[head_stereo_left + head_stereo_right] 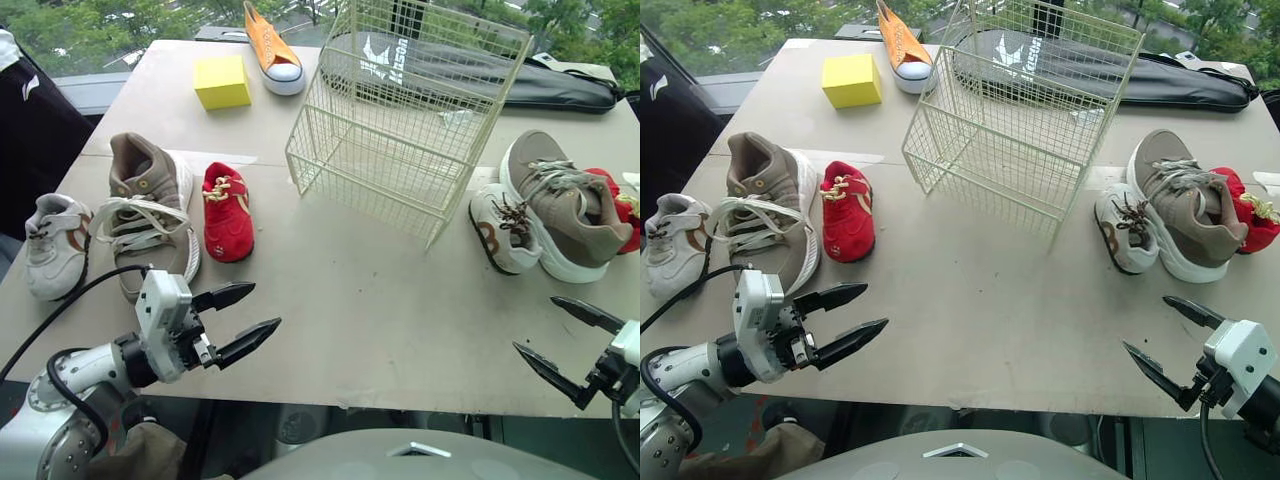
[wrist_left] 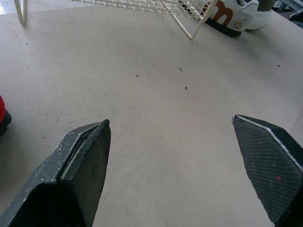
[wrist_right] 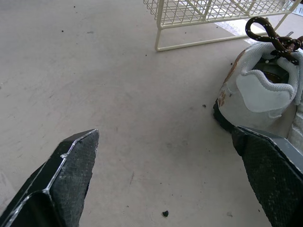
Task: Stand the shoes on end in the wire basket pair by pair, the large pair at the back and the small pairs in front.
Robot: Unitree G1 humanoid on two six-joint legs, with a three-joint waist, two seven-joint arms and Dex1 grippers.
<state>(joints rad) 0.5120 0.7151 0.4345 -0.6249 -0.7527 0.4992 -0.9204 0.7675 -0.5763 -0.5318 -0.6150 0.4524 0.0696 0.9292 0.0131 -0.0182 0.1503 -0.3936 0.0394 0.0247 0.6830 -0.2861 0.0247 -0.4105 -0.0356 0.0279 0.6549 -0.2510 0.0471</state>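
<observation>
An empty cream wire basket (image 1: 400, 130) stands at the middle back of the table. To its left lie a small white shoe (image 1: 55, 245), a large tan shoe (image 1: 145, 210) and a small red shoe (image 1: 228, 212). On its right lie the other small white shoe (image 1: 503, 230), large tan shoe (image 1: 560, 205) and red shoe (image 1: 620, 205). My left gripper (image 1: 264, 306) hovers open near the front edge, in front of the red shoe. My right gripper (image 1: 535, 323) is open at the front right, just short of the small white shoe (image 3: 258, 90).
An orange shoe (image 1: 272, 45) and a yellow block (image 1: 222, 82) sit at the back left. A black bag (image 1: 540, 80) lies behind the basket. Bare tabletop (image 1: 370, 290) stretches between the two grippers and the basket.
</observation>
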